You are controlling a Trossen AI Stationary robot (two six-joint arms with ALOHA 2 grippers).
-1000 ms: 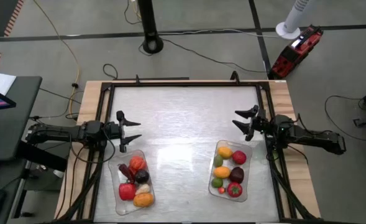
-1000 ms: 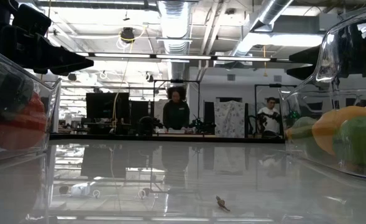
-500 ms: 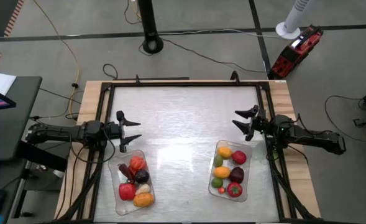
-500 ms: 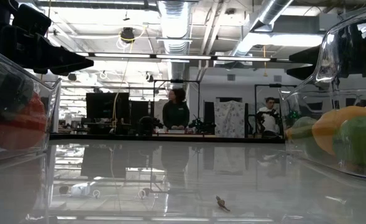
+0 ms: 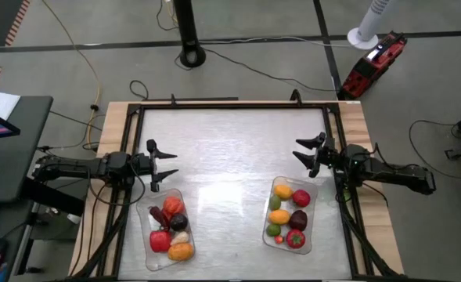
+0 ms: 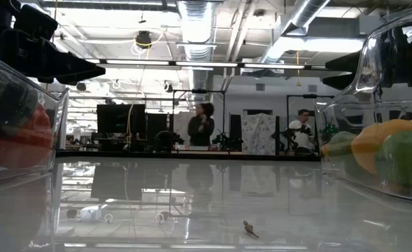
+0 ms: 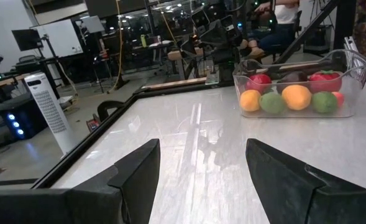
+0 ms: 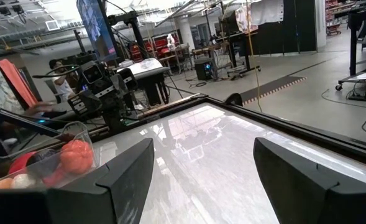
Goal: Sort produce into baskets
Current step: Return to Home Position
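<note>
Sorting judged complete: all produce [image 5: 174, 207] is found inside the left basket [image 5: 145, 235] and right basket [image 5: 311, 229], lower middle of the high view, none loose on the table [image 5: 230, 145]; left gripper [image 5: 172, 164] and right gripper [image 5: 299, 152] are held mid-frame, fingers apart, empty.

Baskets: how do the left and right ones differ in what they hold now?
The right basket holds green pieces; the left basket has none. The left basket holds a pale piece; the right basket does not. Both are clear and hold red pieces.
</note>
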